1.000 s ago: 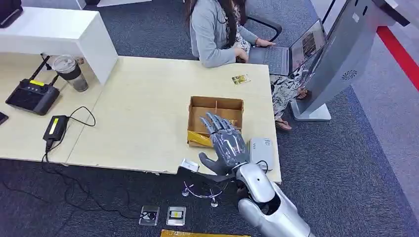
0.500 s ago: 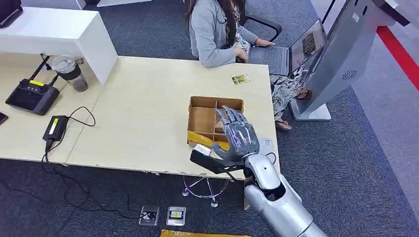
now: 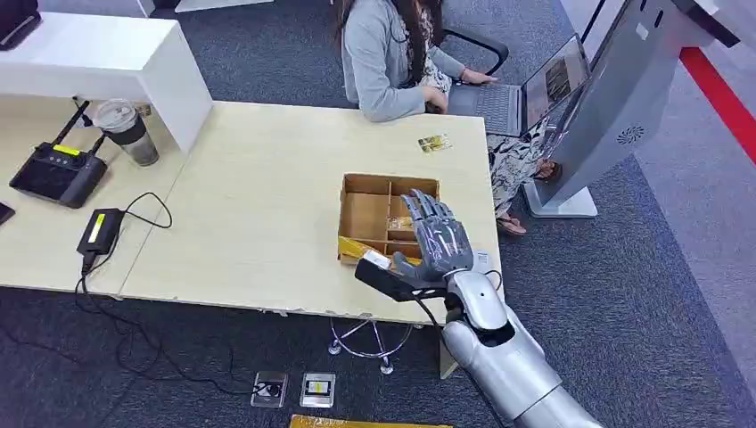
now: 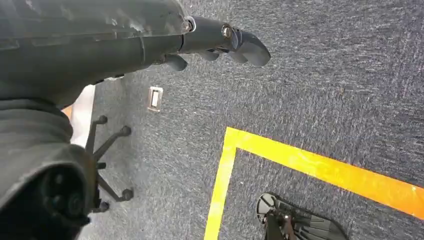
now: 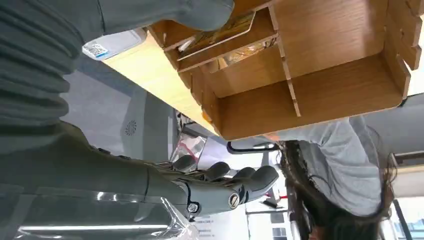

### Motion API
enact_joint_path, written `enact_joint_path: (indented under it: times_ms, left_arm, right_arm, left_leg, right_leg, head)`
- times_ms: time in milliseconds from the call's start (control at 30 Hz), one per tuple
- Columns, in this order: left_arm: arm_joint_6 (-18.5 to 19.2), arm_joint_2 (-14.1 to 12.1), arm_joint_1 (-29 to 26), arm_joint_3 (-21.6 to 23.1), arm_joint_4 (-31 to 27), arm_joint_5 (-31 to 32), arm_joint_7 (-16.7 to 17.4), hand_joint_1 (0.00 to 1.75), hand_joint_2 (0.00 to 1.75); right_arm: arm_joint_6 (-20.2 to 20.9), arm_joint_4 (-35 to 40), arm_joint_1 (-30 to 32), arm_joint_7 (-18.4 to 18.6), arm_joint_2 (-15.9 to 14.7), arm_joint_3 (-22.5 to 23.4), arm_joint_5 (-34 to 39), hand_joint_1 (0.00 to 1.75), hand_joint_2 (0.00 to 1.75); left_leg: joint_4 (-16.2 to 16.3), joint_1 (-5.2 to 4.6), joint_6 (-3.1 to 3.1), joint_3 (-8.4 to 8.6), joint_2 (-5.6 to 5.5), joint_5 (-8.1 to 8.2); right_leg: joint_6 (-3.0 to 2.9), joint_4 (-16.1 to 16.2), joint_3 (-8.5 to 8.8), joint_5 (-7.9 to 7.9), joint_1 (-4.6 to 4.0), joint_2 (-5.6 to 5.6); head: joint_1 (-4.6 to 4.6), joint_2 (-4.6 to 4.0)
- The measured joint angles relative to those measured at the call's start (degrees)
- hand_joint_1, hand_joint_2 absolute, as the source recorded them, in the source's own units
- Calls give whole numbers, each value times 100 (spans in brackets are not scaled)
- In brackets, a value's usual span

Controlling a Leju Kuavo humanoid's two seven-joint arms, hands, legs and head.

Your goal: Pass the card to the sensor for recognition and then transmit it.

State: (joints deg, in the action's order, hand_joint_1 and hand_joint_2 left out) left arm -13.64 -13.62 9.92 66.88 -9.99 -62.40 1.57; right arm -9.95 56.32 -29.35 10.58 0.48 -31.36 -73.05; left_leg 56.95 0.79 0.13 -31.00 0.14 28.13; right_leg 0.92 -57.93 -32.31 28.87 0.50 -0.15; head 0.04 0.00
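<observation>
In the lower centre of the head view, the right hand is hovering over the divided cardboard box on the table, fingers spread and holding nothing, likely positioned to pick a card. A yellow card is lying in the box's near compartment. The white sensor is sitting just beside the box. The left hand is hanging over carpet, fingers nearly straight, empty.
</observation>
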Motion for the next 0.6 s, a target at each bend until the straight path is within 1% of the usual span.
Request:
enact_joint_path:
  times_ms: [100, 300, 600]
  left_arm:
    - [-28, 0, 0, 0, 0, -13, 0, 0, 0]
    - [-39, 0, 0, 0, 0, -44, -2, 0, 0]
    - [-39, 0, -3, 0, 0, -70, -2, 0, 0]
  right_arm:
    - [-112, -254, -93, -63, 92, -7, 46, 0, 175]
    - [-175, -658, -237, -116, 208, -11, 107, 0, 175]
    - [-251, -966, -314, -183, 282, -15, 216, 0, 175]
  left_leg:
    - [0, 0, 0, 0, 0, 0]
    - [0, 0, 0, 0, 0, 0]
    - [0, 0, 0, -1, 0, 0]
  right_leg:
    - [0, 0, 0, 0, 0, 0]
    - [0, 0, 0, 0, 0, 0]
    - [0, 0, -1, 0, 0, 0]
  head:
    - [0, 0]
    - [0, 0]
    - [0, 0]
